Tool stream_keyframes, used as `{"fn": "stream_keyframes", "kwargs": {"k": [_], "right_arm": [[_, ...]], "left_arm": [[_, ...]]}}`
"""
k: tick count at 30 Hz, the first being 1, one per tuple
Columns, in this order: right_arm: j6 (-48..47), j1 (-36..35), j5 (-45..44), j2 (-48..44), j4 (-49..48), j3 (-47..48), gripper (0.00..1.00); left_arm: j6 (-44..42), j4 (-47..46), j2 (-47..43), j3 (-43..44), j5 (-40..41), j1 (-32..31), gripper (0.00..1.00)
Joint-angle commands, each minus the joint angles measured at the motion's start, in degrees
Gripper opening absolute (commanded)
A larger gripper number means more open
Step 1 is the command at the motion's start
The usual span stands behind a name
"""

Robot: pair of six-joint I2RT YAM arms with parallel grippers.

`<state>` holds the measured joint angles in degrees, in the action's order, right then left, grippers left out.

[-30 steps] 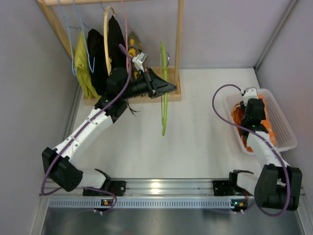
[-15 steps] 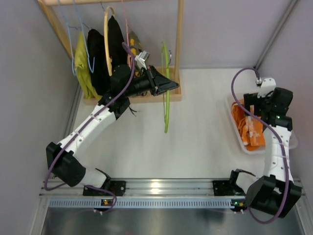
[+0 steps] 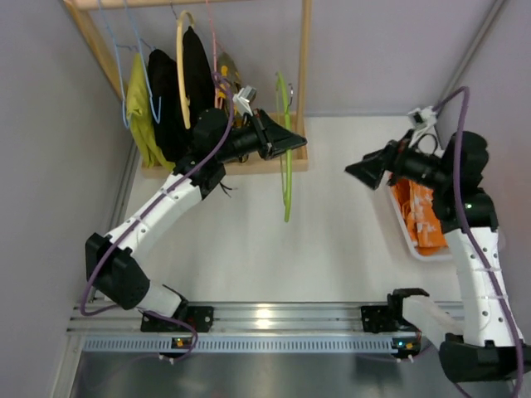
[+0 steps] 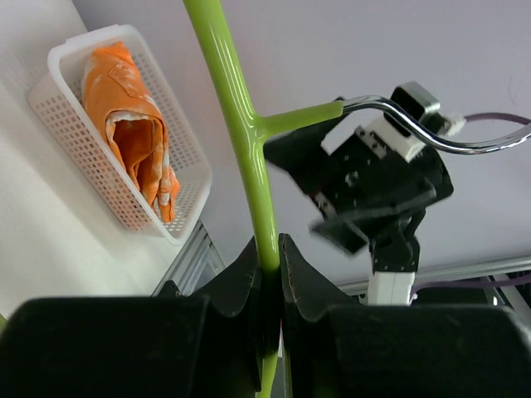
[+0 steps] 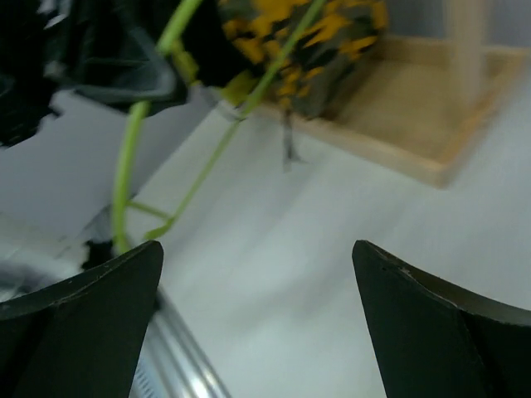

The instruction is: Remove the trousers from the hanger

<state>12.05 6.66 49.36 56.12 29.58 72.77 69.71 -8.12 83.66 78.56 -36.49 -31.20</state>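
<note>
The lime-green hanger [image 3: 286, 149] hangs bare in the air in front of the wooden rack, and my left gripper [image 3: 292, 143] is shut on its upper arm. In the left wrist view the hanger [image 4: 241, 124] rises from between my closed fingers, its metal hook [image 4: 431, 133] curving right. The orange trousers [image 3: 421, 217] lie bunched in the white basket [image 3: 400, 225] at the right; they also show in the left wrist view [image 4: 133, 141]. My right gripper [image 3: 358, 172] is open and empty, raised above the table left of the basket, pointing toward the hanger, which shows in its view [image 5: 133, 157].
A wooden rack [image 3: 303, 66] at the back left holds a yellow-green garment [image 3: 141, 112], black garments [image 3: 178, 95], a yellow-and-black camouflage garment [image 5: 307, 41], a pale wooden hanger [image 3: 179, 50] and wire hangers. Grey walls close in on both sides.
My right gripper has risen out of the basket, leaving the trousers in it, and swung left toward the hanger. My left gripper has shifted the hanger slightly right and up.
</note>
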Motion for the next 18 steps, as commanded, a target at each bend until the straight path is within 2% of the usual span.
{"fn": "stream_keyframes", "kwargs": {"k": [1,2,4,5,7,11,18], "right_arm": [[22.2,-14.9,1.5,-3.0,-17.8,-5.9,0.98],[23.8,-21.6,-1.8,-2.1,-18.3,-6.5,0.95],[25.7,-26.1,-5.7,-1.1,-21.9,-7.7,0.92],[27.3,-28.3,-7.2,-0.8,-22.3,-8.3,0.87],[27.4,-29.8,-9.4,0.4,-23.4,-8.0,0.82],[22.4,-37.7,-18.3,2.8,-22.8,-5.0,0.7],[21.3,-42.9,-21.2,7.4,-23.0,-4.2,0.61]], "left_arm": [[1.2,-7.0,0.2,2.6,0.7,0.1,0.0],[0.9,-7.3,0.2,2.7,1.0,0.1,0.0],[0.6,-7.3,0.2,2.8,1.1,0.1,0.0],[0.3,-7.3,0.1,2.8,1.1,0.1,0.0],[0.2,-7.3,0.1,2.9,1.2,0.2,0.0],[0.1,-7.3,0.5,3.1,1.6,0.2,0.0],[0.2,-7.3,1.2,3.7,2.0,0.1,0.0]]}}
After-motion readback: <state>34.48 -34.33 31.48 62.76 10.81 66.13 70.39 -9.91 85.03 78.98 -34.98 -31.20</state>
